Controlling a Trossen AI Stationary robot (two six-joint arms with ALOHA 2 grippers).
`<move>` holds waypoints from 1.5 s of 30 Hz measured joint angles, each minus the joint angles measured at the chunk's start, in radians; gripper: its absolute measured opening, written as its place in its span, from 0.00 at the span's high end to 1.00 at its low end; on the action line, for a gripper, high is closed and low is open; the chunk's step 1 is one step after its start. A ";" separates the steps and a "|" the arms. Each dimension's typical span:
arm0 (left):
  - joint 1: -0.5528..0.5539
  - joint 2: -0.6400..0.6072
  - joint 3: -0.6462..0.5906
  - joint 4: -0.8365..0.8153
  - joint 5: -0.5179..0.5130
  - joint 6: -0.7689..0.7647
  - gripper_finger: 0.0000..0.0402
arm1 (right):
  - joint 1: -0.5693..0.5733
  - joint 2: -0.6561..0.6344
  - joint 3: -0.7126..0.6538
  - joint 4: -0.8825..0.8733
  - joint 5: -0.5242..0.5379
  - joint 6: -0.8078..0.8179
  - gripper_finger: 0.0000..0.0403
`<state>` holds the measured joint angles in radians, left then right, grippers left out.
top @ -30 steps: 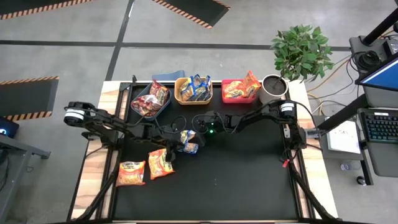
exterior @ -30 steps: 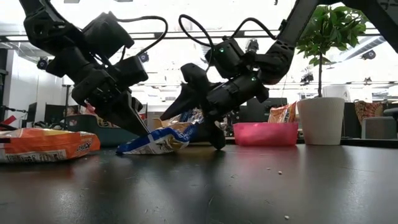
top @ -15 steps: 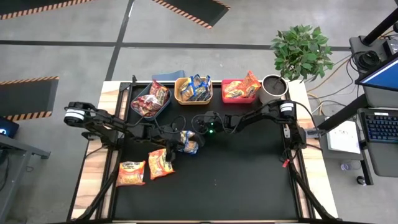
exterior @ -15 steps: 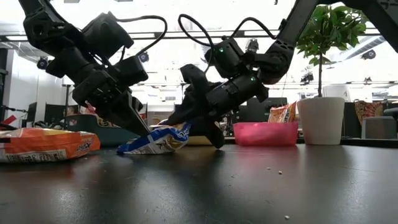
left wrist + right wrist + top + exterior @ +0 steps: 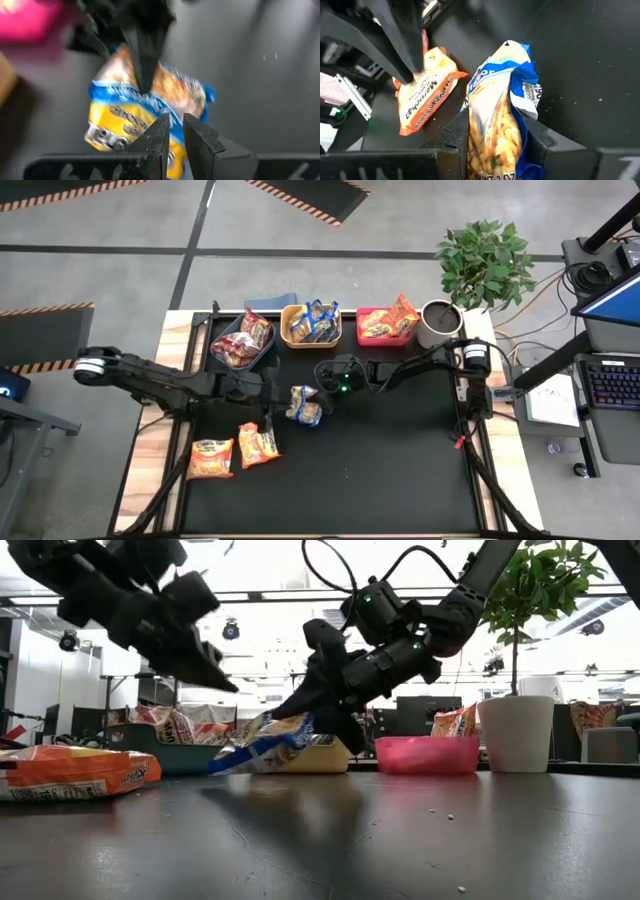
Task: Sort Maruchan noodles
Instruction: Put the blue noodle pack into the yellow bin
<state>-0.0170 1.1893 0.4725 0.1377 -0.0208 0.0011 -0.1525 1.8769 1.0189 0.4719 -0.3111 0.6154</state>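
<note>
Three bins (image 5: 311, 326) behind packets (image 5: 258, 444)

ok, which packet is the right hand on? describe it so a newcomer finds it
Start at the yellow bin, the middle one of three along the table's far edge. Just in front of it, mid-table, the right hand pinches a packet. It's the only blue-trimmed one outside the bins; the two nearer packets are orange.

packet (image 5: 502, 120): blue-yellow | packet two (image 5: 211, 458): orange | bins (image 5: 311, 326): blue, yellow, red | table (image 5: 400, 460): black

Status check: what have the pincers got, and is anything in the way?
Right pincer shut on blue-trim noodle packet, lifting it. Left pincer shut, empty, just above the packet. Yellow bin path unobstructed.
</note>
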 joint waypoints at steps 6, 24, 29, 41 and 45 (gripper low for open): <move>0.001 -0.090 0.025 0.026 -0.168 0.057 0.90 | -0.006 -0.058 -0.019 -0.010 0.039 -0.064 0.75; 0.370 -0.018 0.177 0.126 0.026 0.276 0.90 | -0.028 -0.434 -0.023 -0.322 0.682 -0.354 0.74; 0.481 0.121 0.220 0.242 0.091 0.276 0.90 | -0.059 -0.451 -0.022 -0.329 0.814 -0.390 0.74; 0.572 0.410 0.386 0.226 0.191 0.328 0.76 | -0.150 -0.424 -0.023 -0.336 0.835 -0.391 0.74; 0.579 0.460 0.401 0.229 0.182 0.368 0.64 | -0.159 -0.421 -0.023 -0.335 0.835 -0.391 0.74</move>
<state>0.5617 1.6493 0.8730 0.3671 0.1608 0.3692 -0.3113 1.4560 0.9958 0.1369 0.5240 0.2245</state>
